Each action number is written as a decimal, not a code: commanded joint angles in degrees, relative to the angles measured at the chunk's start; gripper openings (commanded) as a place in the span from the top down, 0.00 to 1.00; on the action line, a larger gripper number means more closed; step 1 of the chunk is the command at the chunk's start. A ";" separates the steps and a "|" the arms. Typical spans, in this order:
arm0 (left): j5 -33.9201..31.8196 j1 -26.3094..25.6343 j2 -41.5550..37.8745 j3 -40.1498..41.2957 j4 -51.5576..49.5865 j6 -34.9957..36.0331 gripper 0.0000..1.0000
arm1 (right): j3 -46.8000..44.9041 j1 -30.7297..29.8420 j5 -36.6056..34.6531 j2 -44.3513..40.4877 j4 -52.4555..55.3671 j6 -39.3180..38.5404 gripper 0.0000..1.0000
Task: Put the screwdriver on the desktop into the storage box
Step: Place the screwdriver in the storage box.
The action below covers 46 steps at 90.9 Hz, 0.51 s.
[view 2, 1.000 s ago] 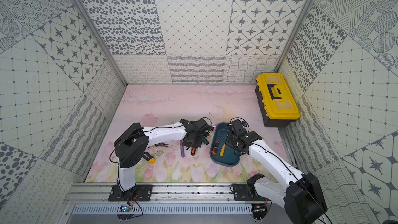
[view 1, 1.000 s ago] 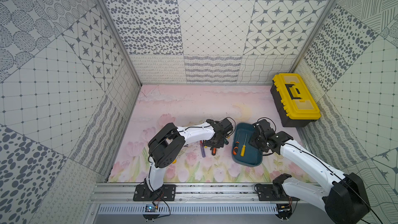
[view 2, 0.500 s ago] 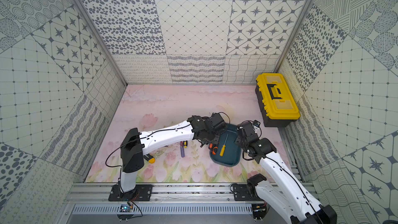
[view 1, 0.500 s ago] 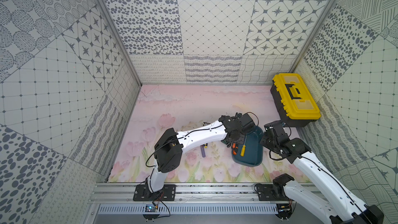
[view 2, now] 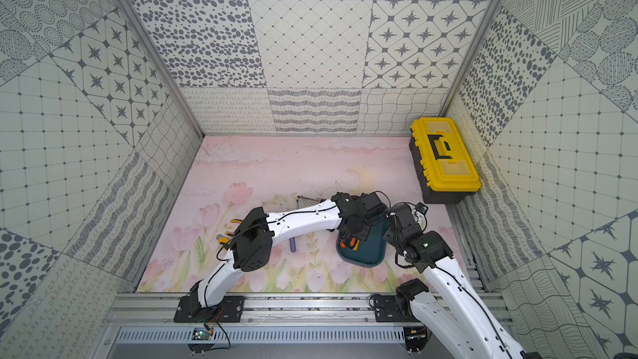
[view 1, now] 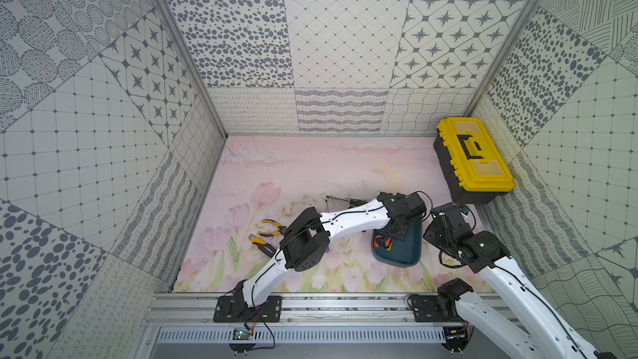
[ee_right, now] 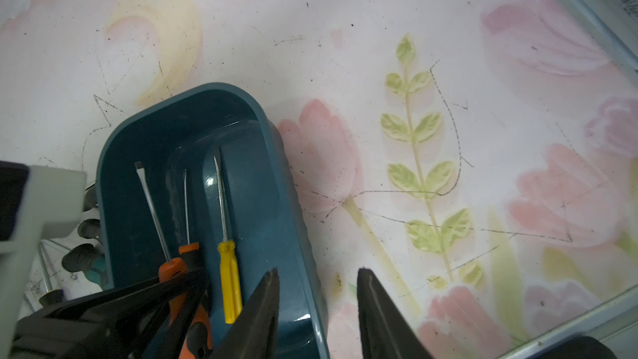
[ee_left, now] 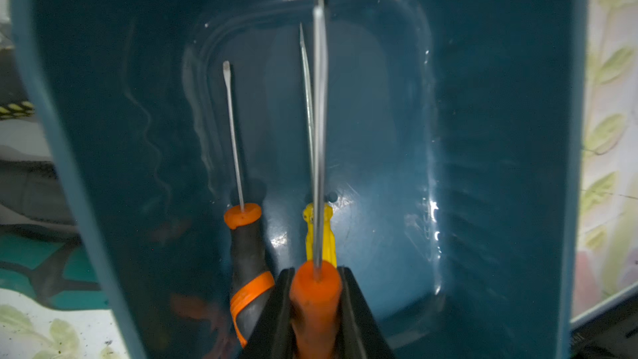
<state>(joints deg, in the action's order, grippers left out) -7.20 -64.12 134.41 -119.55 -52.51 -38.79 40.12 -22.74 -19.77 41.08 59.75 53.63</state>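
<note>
We see the left gripper [ee_left: 316, 279] clamped narrow on the orange handle of a slim, steel-shafted screwdriver [ee_left: 319, 132], a jaw on either side of the handle close to where the shaft begins. The screwdriver hangs within the outline of the shallow dark teal plastic storage box [ee_left: 483, 98]. Its shaft runs lengthways toward the box's far short wall, and its handle sits at the near short end. It is just above a yellow-handled screwdriver [ee_right: 229, 278] lying on the box floor, with an orange-and-black-handled screwdriver [ee_left: 247, 253] beside that. We cannot tell whether the held one touches either. The box stands on the pale pink tulip-printed desktop [ee_right: 345, 29], toward its near edge and right of the middle.

We judge the tool light and stiff. The thick handle is the right place to hold, since the bare shaft looks thin and slippery. Being round, it may roll a little once released, though the box walls should contain it.

The right gripper [ee_right: 317, 274] stands part-open and holds nothing. It hovers well above the desktop, just outside the box's long wall on its own side.
</note>
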 commanded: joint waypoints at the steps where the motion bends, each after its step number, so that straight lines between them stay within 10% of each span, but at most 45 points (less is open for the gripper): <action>1: 0.70 -0.22 2.33 -1.82 -4.91 1.21 0.71 | -0.42 0.30 -0.80 -0.91 0.88 0.89 0.58; 46: -8.83 0.37 -13.81 5.88 5.31 0.04 0.58 | 1.67 0.36 -1.02 1.12 0.04 -3.64 0.58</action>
<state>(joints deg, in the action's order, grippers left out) -9.26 -64.05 130.15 -118.89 -53.67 -38.52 40.14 -22.72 -20.03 41.19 60.93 52.90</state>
